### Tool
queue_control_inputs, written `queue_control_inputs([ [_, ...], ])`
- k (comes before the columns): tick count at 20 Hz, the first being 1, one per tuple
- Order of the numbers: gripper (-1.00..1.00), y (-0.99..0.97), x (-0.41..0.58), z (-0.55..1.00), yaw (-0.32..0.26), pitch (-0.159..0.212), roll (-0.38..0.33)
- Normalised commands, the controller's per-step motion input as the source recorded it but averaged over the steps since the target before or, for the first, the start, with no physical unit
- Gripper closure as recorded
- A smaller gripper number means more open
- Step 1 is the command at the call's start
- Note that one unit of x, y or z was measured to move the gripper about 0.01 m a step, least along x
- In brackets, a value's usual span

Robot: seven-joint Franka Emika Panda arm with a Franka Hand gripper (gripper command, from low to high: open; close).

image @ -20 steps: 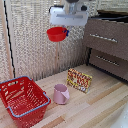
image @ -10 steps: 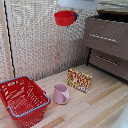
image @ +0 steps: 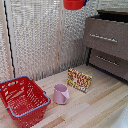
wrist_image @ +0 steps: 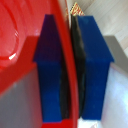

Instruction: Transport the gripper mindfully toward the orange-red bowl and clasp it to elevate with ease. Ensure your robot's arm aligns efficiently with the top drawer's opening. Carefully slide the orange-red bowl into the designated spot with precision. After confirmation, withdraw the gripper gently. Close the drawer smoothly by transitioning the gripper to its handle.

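Note:
The orange-red bowl [image: 74, 4] hangs at the top edge of the exterior view, high above the table, with only its lower part showing. In the wrist view my gripper [wrist_image: 70, 75] is shut on the bowl's rim [wrist_image: 22, 45], one blue finger [wrist_image: 50, 70] inside and one outside. The hand and my arm are out of the exterior view. The top drawer [image: 106, 36] of the brown dresser stands at that view's right, pulled out a little, with its silver handle [image: 103, 38] across the front.
A big red wire basket [image: 22, 100] sits at the exterior view's lower left. A pink cup [image: 61, 94] and a small patterned box [image: 79, 80] stand on the wooden table [image: 95, 107]. The lower drawer [image: 108, 62] is below the top one.
The bowl has risen steadily, from about dresser-top height to the top edge of the exterior view, and the hand has left that view.

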Motion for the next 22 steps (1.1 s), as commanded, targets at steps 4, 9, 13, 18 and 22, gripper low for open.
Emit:
queue_control_inputs([
  [4,1.0,-0.59,-0.004,0.54,-0.189,0.088,0.033],
  [9,1.0,-0.69,-0.047,0.44,-0.139,0.095,0.057],
  [13,1.0,-0.73,-0.047,0.35,-0.125,0.052,0.063],
  [18,1.0,-0.73,-0.042,0.24,-0.135,0.011,0.053],
  [22,1.0,-0.78,-0.023,0.09,-0.123,0.001,0.043],
])
